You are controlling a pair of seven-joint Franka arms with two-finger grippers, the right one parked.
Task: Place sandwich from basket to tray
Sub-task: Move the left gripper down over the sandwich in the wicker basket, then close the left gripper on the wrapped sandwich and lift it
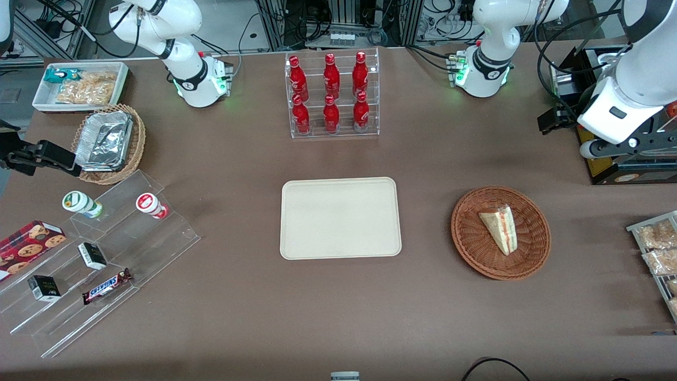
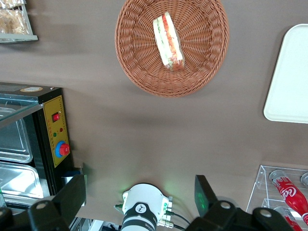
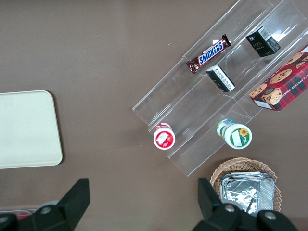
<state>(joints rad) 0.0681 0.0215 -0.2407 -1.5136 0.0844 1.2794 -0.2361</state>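
Note:
The sandwich (image 1: pixel 500 228) (image 2: pixel 169 42), a wrapped white-bread wedge with red filling, lies in the round reddish-brown wicker basket (image 1: pixel 472 243) (image 2: pixel 204 45). The cream tray (image 1: pixel 340 218) (image 2: pixel 291 77) lies flat beside the basket, toward the table's middle, with nothing on it. My gripper (image 1: pixel 551 120) (image 2: pixel 138 195) hangs high above the table, farther from the front camera than the basket and toward the working arm's end. Its fingers (image 2: pixel 72 192) stand wide apart, open, with nothing between them.
A clear rack of red bottles (image 1: pixel 332 95) stands farther from the front camera than the tray. A black appliance with a red button (image 2: pixel 55 130) sits near my gripper. Bagged snacks (image 1: pixel 658 248) lie at the working arm's end. A stepped acrylic shelf (image 1: pixel 95 254) and a foil-container basket (image 1: pixel 108 143) occupy the parked arm's end.

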